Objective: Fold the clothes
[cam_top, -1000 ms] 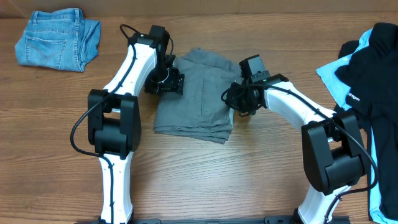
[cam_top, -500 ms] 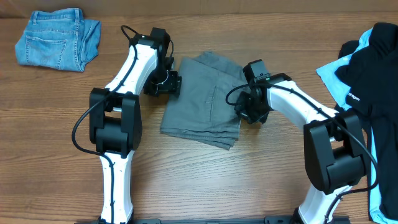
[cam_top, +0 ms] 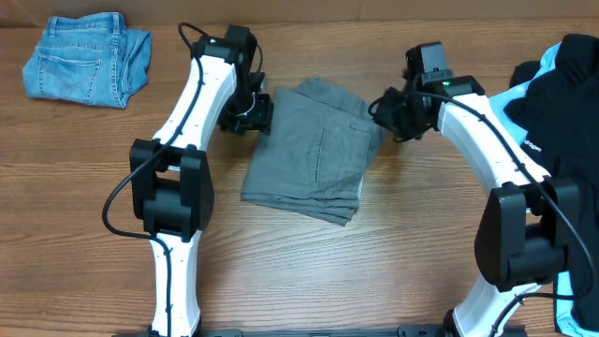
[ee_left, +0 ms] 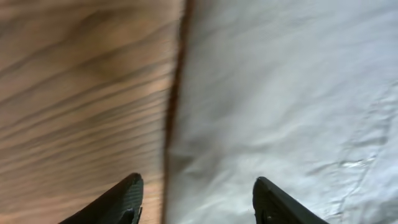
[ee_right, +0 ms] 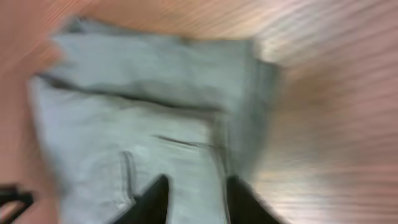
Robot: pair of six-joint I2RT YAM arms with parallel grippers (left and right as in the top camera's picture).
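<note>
The grey shorts (cam_top: 314,150) lie folded in a rough rectangle at the table's centre. My left gripper (cam_top: 253,114) sits low at their back left edge. In the left wrist view the gripper (ee_left: 199,199) is open and empty, and the cloth edge (ee_left: 177,124) runs between the fingertips (ee_left: 127,198). My right gripper (cam_top: 390,110) hovers beside the shorts' back right corner. In the blurred right wrist view the gripper (ee_right: 196,202) is open above the shorts (ee_right: 143,118), with nothing between the jaws.
Blue denim shorts (cam_top: 86,58) lie at the back left corner. Black and light-blue garments (cam_top: 557,84) are piled along the right edge. Bare wood (cam_top: 309,271) lies in front of the grey shorts.
The grey shorts slid a little to the right. My right gripper left their right edge, rose and moved back and to the right. My left gripper shifted slightly towards the back.
</note>
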